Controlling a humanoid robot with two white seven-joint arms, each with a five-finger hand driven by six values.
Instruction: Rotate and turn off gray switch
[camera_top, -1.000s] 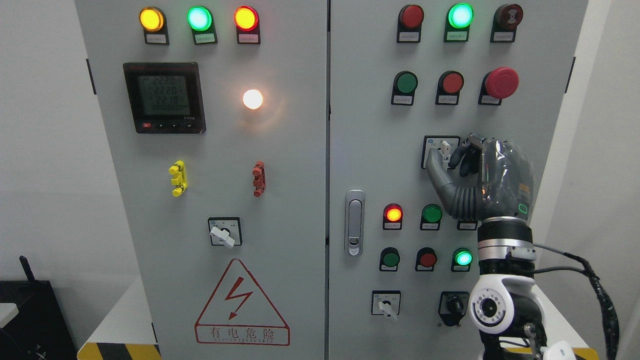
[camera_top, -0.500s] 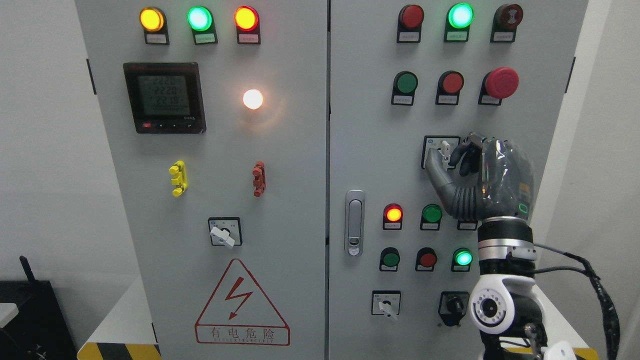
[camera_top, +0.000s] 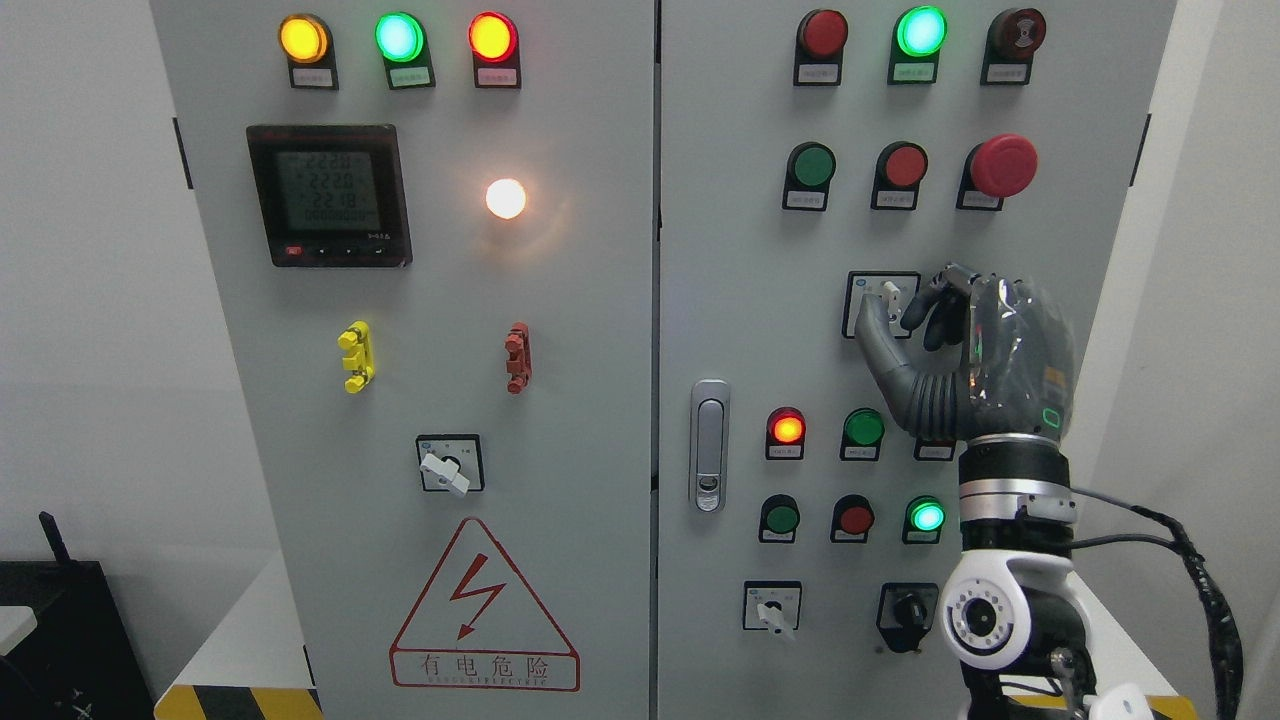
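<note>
A pale gray electrical cabinet (camera_top: 560, 420) fills the head view, split by a vertical seam into a left and a right door, with white wall (camera_top: 90, 300) on either side and a yellow-and-black hazard stripe (camera_top: 235, 702) at its lower left foot. The left door carries three lit indicator lamps along the top, a digital meter (camera_top: 328, 195), a glowing white lamp (camera_top: 506, 198), a yellow clip (camera_top: 355, 356), a red clip (camera_top: 518, 357), a white rotary switch (camera_top: 448, 464) and a red high-voltage warning triangle (camera_top: 484, 608). The right door holds rows of red and green buttons and lamps, a red mushroom emergency button (camera_top: 1003, 165) near its upper right edge, a silver door latch (camera_top: 709, 445) beside the seam, and two more rotary switches near the bottom. Bare panel lies open to the left of the working area, between the latch and the switch plate; the cabinet's right edge runs close behind the wrist. The gray switch (camera_top: 886, 293) sits on a square black-framed plate in the middle right of the right door, below the red push button; its small pale handle looks roughly upright, partly covered. The right hand (camera_top: 965, 350), rising from the lower right on a white and black forearm, has its thumb and curled dark fingers (camera_top: 918, 310) pinched on that handle, thumb to its left and fingertips to its right
</note>
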